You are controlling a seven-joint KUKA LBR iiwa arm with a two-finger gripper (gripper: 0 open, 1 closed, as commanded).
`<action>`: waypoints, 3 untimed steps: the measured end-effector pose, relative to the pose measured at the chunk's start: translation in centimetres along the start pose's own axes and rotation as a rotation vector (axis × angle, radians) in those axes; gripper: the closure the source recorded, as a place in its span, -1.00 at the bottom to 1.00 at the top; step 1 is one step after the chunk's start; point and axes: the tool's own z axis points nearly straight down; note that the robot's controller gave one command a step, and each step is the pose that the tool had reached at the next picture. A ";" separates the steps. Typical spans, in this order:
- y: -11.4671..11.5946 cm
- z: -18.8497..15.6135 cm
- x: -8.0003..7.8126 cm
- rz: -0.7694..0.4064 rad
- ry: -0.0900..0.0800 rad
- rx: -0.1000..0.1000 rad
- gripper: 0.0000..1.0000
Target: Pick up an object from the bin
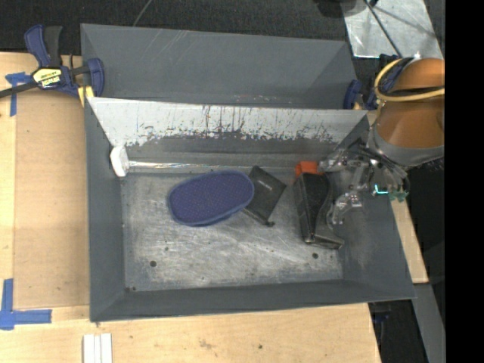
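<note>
In the camera view, the gripper (338,216) hung low at the right of the frame. It was just beside the right edge of a long dark block (310,206) lying on the floor of the bin (227,259), with an orange piece (306,169) at the block's upper end. Whether the gripper was open or closed could not be told. Left of centre lay a blue oval pad (208,197), and a dark square thing (265,195) touched its right end.

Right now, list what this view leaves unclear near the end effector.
Hidden behind the end effector: right side of the black bar-shaped object.
Too small to identify: the orange piece at its far end.
Unclear: whether the flat black square overlaps the blue oval pad.
</note>
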 end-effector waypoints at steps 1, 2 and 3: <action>1.5 3.2 -2.0 0.093 -0.001 0.010 -1.00; 1.5 3.3 -2.0 0.091 -0.001 0.012 1.00; 2.8 -6.6 -1.5 0.113 -0.010 0.004 1.00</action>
